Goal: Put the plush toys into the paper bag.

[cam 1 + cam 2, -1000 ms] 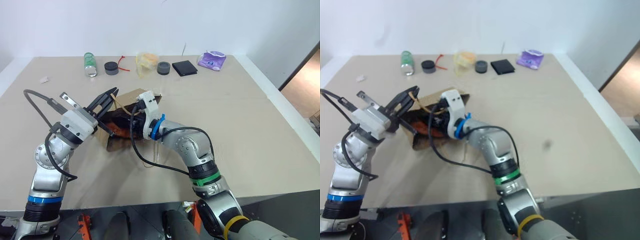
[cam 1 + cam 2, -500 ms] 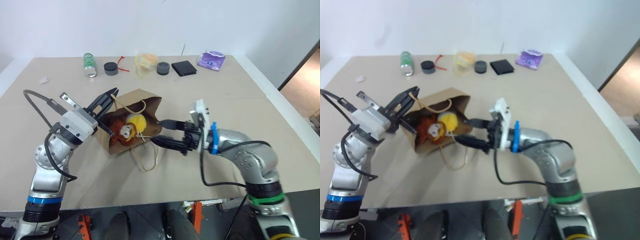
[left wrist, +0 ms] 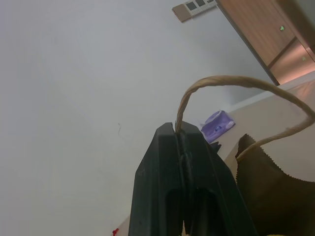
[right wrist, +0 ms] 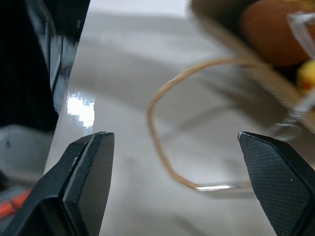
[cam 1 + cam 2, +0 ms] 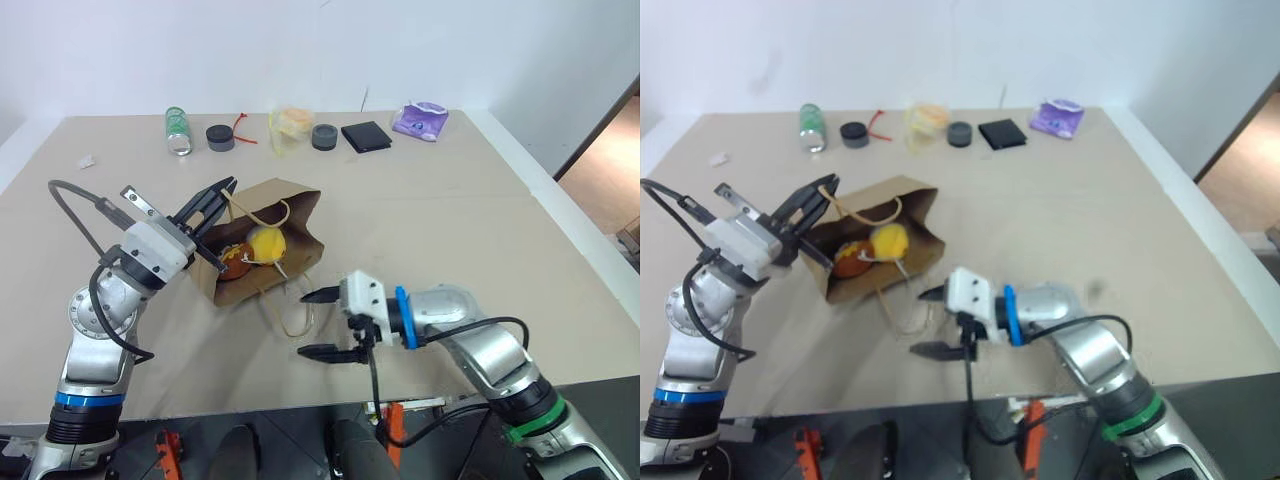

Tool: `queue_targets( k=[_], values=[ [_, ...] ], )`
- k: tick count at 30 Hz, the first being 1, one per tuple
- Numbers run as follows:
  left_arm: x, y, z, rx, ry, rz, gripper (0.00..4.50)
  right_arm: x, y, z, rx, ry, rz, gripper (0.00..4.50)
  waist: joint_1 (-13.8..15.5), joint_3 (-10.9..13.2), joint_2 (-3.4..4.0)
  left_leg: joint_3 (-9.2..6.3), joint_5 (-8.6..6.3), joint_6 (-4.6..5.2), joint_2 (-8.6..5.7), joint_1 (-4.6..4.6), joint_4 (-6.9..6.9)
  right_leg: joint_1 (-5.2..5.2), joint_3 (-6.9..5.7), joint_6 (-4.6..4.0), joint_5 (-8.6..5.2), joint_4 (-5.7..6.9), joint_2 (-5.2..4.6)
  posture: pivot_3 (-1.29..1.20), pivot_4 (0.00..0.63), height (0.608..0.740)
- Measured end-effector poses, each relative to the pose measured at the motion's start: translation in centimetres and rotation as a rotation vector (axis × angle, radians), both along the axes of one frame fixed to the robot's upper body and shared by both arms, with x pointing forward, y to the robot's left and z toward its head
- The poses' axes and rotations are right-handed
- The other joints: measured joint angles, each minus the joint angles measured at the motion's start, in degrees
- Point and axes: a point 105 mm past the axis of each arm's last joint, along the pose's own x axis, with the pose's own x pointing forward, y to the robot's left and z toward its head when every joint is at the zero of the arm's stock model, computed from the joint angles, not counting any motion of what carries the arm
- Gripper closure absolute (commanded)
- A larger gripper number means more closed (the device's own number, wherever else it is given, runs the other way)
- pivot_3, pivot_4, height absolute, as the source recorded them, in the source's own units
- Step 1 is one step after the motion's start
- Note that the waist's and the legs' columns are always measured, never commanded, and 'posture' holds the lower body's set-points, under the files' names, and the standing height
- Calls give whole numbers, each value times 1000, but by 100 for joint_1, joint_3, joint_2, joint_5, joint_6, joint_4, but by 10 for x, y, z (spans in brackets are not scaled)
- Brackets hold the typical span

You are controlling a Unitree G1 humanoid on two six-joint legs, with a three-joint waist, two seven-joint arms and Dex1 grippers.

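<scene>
The brown paper bag [image 5: 298,208] lies on its side in the middle of the table, mouth toward me. My left gripper [image 5: 222,190] is shut on one of its cord handles [image 3: 231,83] and holds the mouth up. Inside lie both plush toys: the yellow and white egg [image 5: 266,242] and the brown doll [image 5: 235,262]. The egg's key ring [image 4: 288,130] rests at the bag's mouth. My right gripper [image 5: 305,323] is open and empty, out of the bag, just above the table near its front edge. The bag's other handle [image 4: 157,132] lies loose on the table before it.
Along the table's far edge stand a clear bottle [image 5: 179,129], two black round lids [image 5: 219,137] [image 5: 324,136], a yellowish plastic packet [image 5: 290,124], a black wallet [image 5: 365,135] and a purple pouch [image 5: 420,120]. A small white scrap [image 5: 87,160] lies at the far left.
My right gripper has come out of the bag, opened wide and drawn back toward the table's front, leaving the toys inside. The left gripper has held still on the handle.
</scene>
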Motion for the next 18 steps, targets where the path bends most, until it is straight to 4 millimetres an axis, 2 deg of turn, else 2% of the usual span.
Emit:
queue_targets(
  k=[3,6,12,13,18],
  values=[
    [1,1,0,-2,8,3,4500,3,4,-13,-37,-8,-3,170,0,0,0,0,0,-1,0,1,0,0,0,0,0,0,0,0,150,740],
    [1,1,-1,-3,11,3,4500,11,5,-18,-39,-33,-34,961,0,0,0,0,1,-1,0,2,0,1,0,0,1,1,1,0,150,740],
    [2,1,-1,-5,22,6,4500,16,3,-15,-32,-98,-45,4097,3,0,0,0,1,-1,0,2,0,1,0,0,0,0,1,0,150,740],
    [2,1,-1,-5,23,6,4500,16,3,-14,-31,-111,-44,4433,4,0,0,0,1,-1,0,2,0,1,0,0,0,0,1,0,150,740],
    [2,1,-1,-5,24,6,4500,17,1,-12,-28,-139,-44,4433,5,0,0,0,1,-1,0,3,0,2,0,0,0,0,1,0,150,740]
  ],
)
